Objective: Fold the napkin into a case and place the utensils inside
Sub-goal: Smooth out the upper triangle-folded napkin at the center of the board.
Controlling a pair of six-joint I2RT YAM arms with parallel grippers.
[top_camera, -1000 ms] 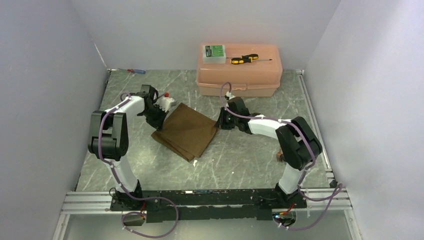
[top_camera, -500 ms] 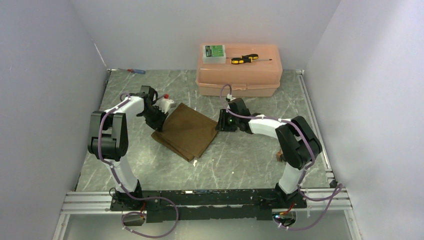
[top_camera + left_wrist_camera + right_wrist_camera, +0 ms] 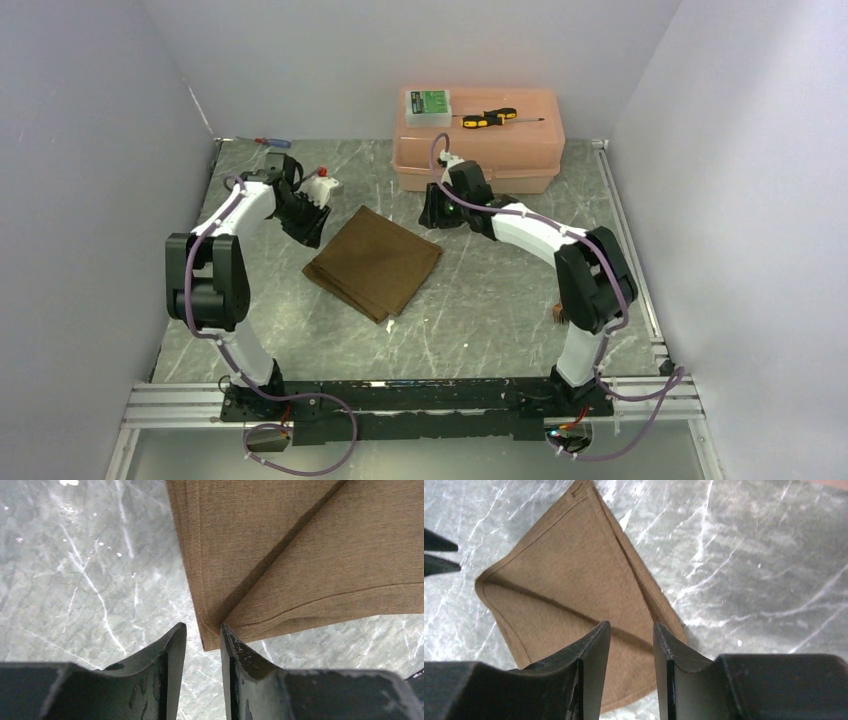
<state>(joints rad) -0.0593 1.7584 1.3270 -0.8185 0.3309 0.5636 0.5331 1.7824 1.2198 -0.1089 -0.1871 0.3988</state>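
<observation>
Yellow-and-black screwdriver point(image 3: 489, 119) and green-labelled container point(image 3: 427, 106) lie atop the pink box point(image 3: 480, 160).

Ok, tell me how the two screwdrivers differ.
The yellow-and-black screwdriver lies on top of the pink box, while the blue-and-red screwdriver lies on the table near the back left corner. The yellow-and-black screwdriver also looks longer and thicker than the blue-and-red one. Both lie flat, pointing roughly side to side.

The napkin point(image 3: 373, 263) is plain brown, the table point(image 3: 480, 300) grey marble-veined, the box point(image 3: 505, 150) pink.
</observation>
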